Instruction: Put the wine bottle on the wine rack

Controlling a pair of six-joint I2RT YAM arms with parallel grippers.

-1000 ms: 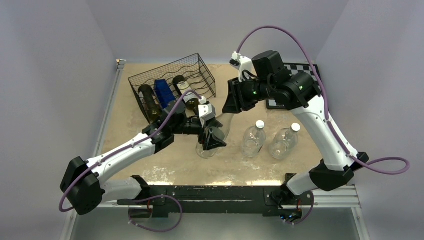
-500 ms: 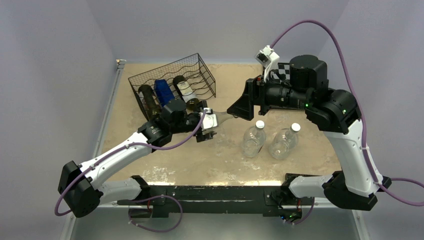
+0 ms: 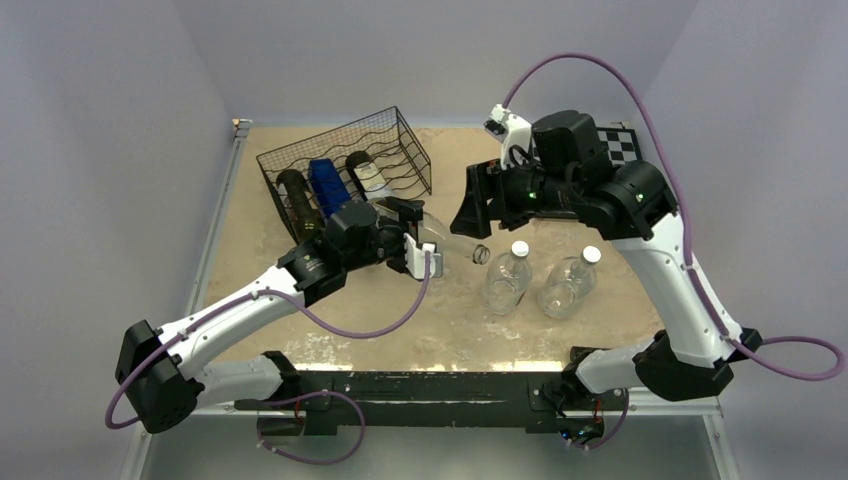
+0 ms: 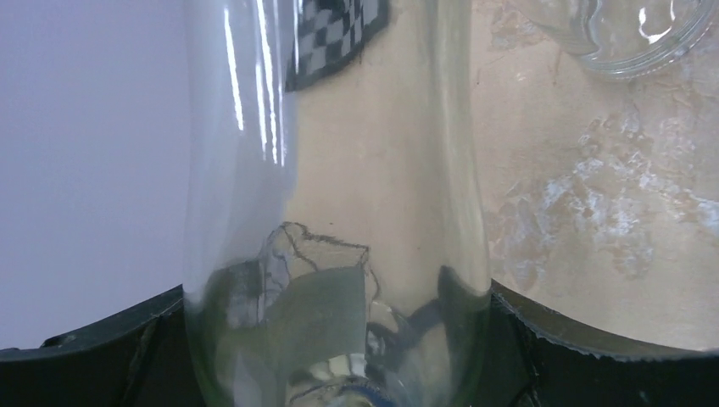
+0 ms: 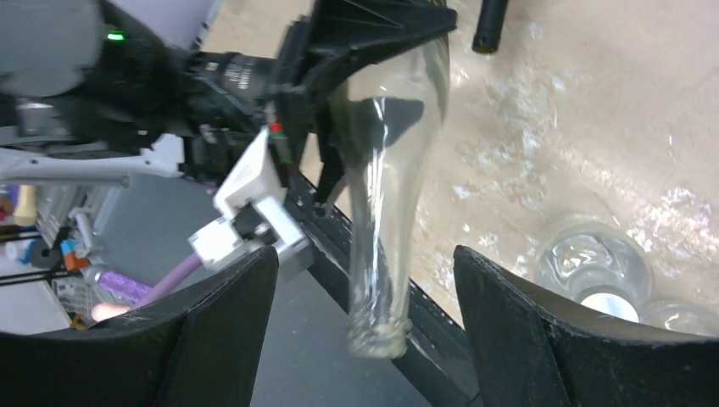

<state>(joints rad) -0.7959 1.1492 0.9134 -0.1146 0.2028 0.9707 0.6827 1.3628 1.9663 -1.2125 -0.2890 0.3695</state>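
Top external view: the clear glass wine bottle [image 3: 458, 247], pinched by the left tool [image 3: 420, 240], has been tipped level, seemingly for the spread right tool [image 3: 472, 210]

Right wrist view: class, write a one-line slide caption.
Left pincer holds a clear wine bottle, neck pointing toward the open right pincer.

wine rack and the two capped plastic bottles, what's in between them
In the top view, the left hand, shut on the clear wine bottle, lies between them, the bottle's neck pointing toward the open right hand.
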